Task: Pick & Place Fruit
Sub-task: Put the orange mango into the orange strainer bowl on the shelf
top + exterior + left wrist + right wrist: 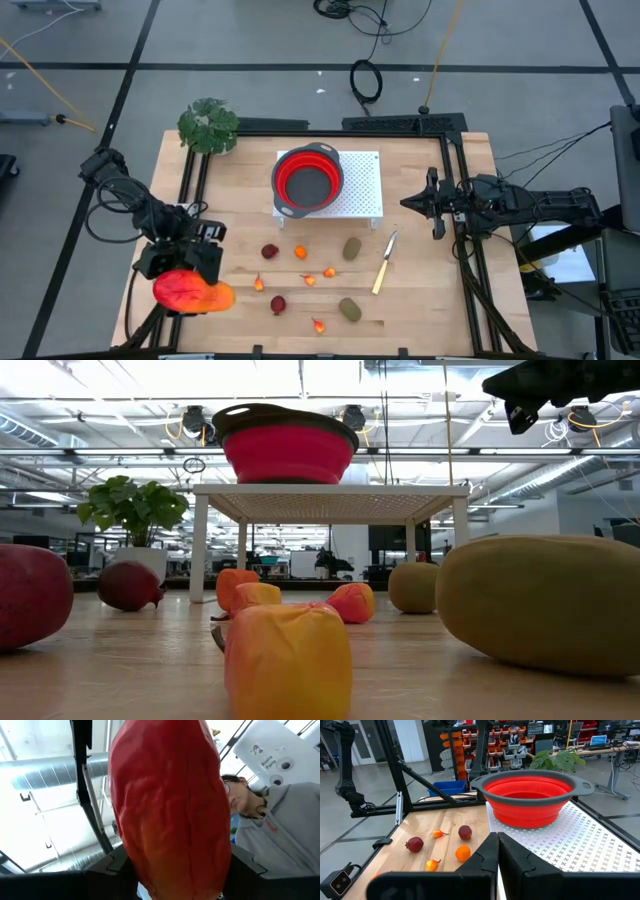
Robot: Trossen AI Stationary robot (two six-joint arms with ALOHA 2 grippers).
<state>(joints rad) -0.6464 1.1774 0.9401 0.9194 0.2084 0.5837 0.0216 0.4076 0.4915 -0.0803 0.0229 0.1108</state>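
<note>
My left gripper (188, 276) is raised over the table's near left corner, tipped upward and shut on the elongated red-orange fruit (192, 292), which fills the left wrist view (170, 805). On the wood lie two dark red round fruits (270, 251) (278, 304), two olive ovals (352, 247) (349, 309) and several tiny orange pieces (301, 252). The red bowl (308, 180) stands on a white perforated stand (365, 190). My right gripper (408, 203) waits shut at the table's right side, level, pointing at the bowl (530, 800). My left gripper pinches the elongated fruit between its two fingers (114, 870), at the fruit's orange lower part (175, 870). The fingers slant upward and the fruit stands out beyond them lengthwise. It is lifted clear of the table.
A slim pale-handled knife (384, 262) lies right of the fruit. A potted plant (208, 125) stands at the far left corner. Black frame rails (462, 250) run along the table's sides. A person in a grey top (285, 835) is behind the fruit in the left wrist view.
</note>
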